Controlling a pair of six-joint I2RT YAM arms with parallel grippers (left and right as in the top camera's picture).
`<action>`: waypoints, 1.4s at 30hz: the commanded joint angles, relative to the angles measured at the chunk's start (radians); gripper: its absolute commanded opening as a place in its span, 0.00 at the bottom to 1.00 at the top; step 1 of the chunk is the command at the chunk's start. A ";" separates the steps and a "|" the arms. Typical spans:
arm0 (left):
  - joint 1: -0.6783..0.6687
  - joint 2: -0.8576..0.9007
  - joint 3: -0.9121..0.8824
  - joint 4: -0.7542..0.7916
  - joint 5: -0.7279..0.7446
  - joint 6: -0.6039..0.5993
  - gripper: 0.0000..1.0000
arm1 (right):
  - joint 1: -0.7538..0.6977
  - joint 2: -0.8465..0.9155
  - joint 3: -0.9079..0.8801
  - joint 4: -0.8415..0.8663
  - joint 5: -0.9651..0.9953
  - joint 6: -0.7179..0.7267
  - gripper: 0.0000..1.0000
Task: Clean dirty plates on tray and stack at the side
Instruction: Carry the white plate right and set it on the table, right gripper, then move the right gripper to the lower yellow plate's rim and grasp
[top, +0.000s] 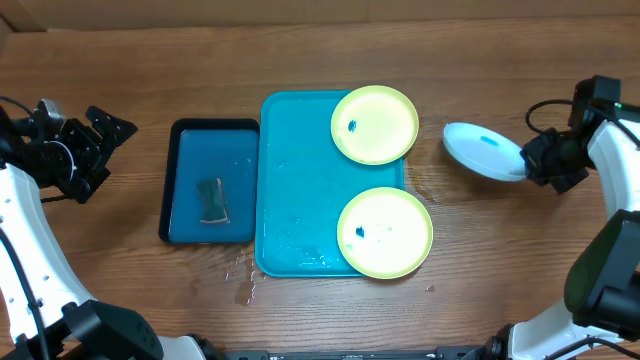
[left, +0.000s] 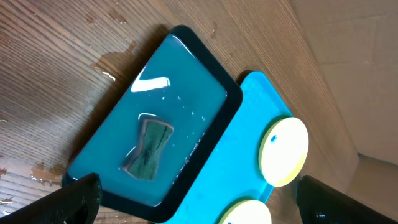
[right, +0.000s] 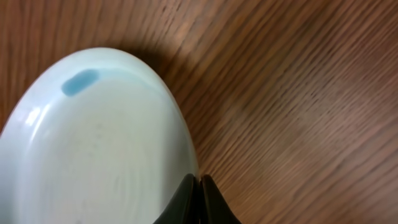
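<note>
Two pale yellow-green plates rest on the right side of the turquoise tray (top: 300, 180), one at the far end (top: 375, 124) and one at the near end (top: 384, 232), each with a small blue smear. A light blue plate (top: 483, 150) is off the tray to the right, tilted over the wood. My right gripper (top: 527, 166) is shut on its rim; the right wrist view shows the fingertips (right: 199, 182) pinching the plate's edge (right: 93, 143), which has a blue smear. My left gripper (top: 105, 152) is open at the far left, holding nothing, its fingers (left: 81, 199) wide apart.
A smaller dark-blue tray with a black rim (top: 212, 127) holds water and a dark sponge (top: 212, 200), just left of the turquoise tray. Water drops (top: 245, 280) lie on the wooden table near the trays' front edge.
</note>
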 joint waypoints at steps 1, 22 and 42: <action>-0.002 -0.006 0.016 0.001 0.016 0.031 1.00 | 0.011 -0.026 -0.052 0.046 0.016 0.010 0.04; -0.002 -0.006 0.016 0.001 0.016 0.031 1.00 | 0.193 -0.025 -0.212 0.315 0.021 0.057 0.19; -0.002 -0.006 0.016 0.001 0.016 0.031 1.00 | 0.196 -0.076 0.033 -0.159 -0.232 -0.192 0.49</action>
